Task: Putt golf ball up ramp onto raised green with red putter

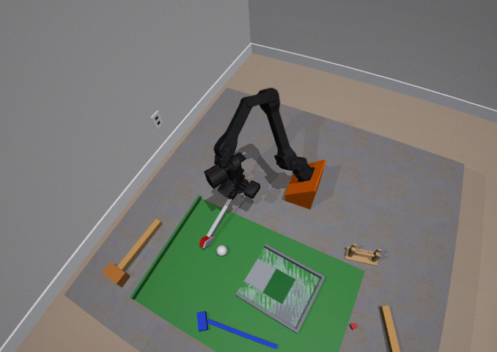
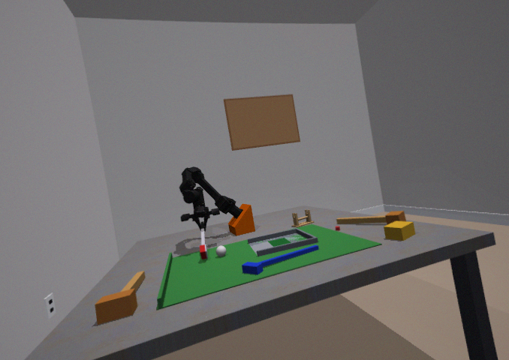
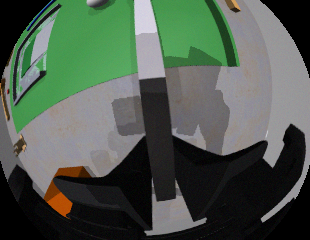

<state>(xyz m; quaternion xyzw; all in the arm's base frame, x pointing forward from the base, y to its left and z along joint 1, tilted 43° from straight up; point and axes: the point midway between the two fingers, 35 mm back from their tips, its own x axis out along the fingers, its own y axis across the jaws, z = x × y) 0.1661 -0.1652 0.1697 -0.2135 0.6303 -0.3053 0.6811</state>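
Grey walls close off the room behind a grey desk (image 2: 412, 250), and on one wall we see a brown board (image 2: 261, 121). Across the desk lies a green mat (image 1: 199, 286) with a low green wall along one edge.

We see the black arm (image 1: 253, 120) rising from an orange base (image 1: 305, 184) and bending down toward the mat's near corner. Its jaws (image 1: 232, 195) are clenched on the upper end of the red putter (image 1: 215, 226), whose pale shaft slants down to a red head (image 1: 206, 241) set low over the mat; we cannot tell whether the head touches the mat. In the wrist view the putter (image 3: 147, 40) runs straight out from between the two dark fingers.

Just beside the red head, on the side toward the framed area, we find the white golf ball (image 1: 221, 250) resting on the mat, a small gap apart from the head. Farther along the mat sits the grey frame (image 1: 280, 286), holding a grey ramp (image 1: 259, 277) and, next to it, the dark raised green (image 1: 278, 285).

Near the mat's front edge we see a blue putter (image 1: 234, 330) lying flat. Off the mat, a wooden mallet (image 1: 133, 255) lies near the green wall. On the opposite side we note a small wooden rack (image 1: 362, 254), a tiny red cube (image 1: 352, 325) and a wooden stick (image 1: 390, 328). In the exterior view a yellow block (image 2: 399, 229) sits near the desk's front right corner.
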